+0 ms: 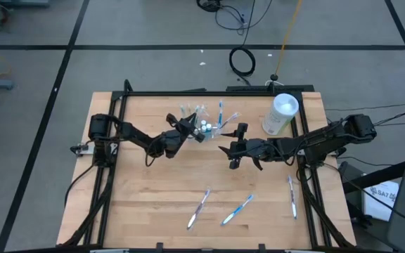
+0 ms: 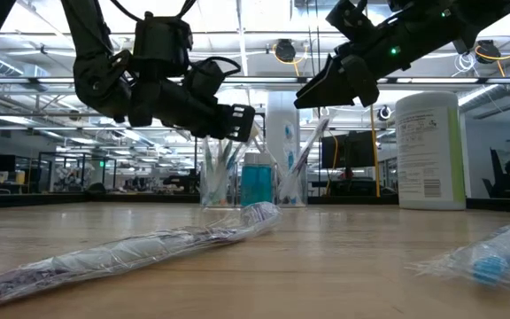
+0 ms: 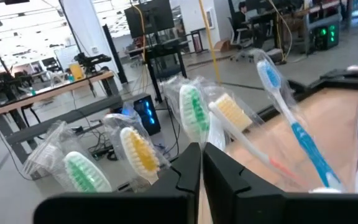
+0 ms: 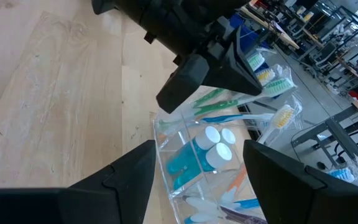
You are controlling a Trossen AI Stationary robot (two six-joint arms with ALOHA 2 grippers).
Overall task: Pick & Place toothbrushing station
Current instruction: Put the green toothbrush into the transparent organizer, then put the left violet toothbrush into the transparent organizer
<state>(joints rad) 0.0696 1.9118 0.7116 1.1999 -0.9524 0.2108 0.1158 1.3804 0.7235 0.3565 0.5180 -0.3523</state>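
Observation:
A clear plastic cup (image 4: 178, 127) stands at the table's far middle. It also shows in the high view (image 1: 204, 125) and the low view (image 2: 215, 188). It holds several wrapped toothbrushes (image 3: 194, 107) and teal tubes (image 4: 191, 158) with white caps. My left gripper (image 1: 187, 127) is shut, and its tips (image 3: 201, 163) are among the brush heads above the cup's left side. My right gripper (image 1: 228, 147) is open and empty. It hovers over the table just right of and nearer than the cup, pointing toward it (image 4: 197, 180). My left gripper has its shut fingertips (image 4: 244, 78) right at the toothbrush heads (image 4: 272, 84) that stick out of the cup. I cannot tell whether they touch or pinch a brush.
A tall white cylindrical container (image 1: 281, 113) stands right of the cup, near the table's far right corner. Three wrapped toothbrushes lie loose on the near half of the table (image 1: 199, 208) (image 1: 237, 209) (image 1: 292, 196). A black frame (image 1: 118, 105) edges the table.

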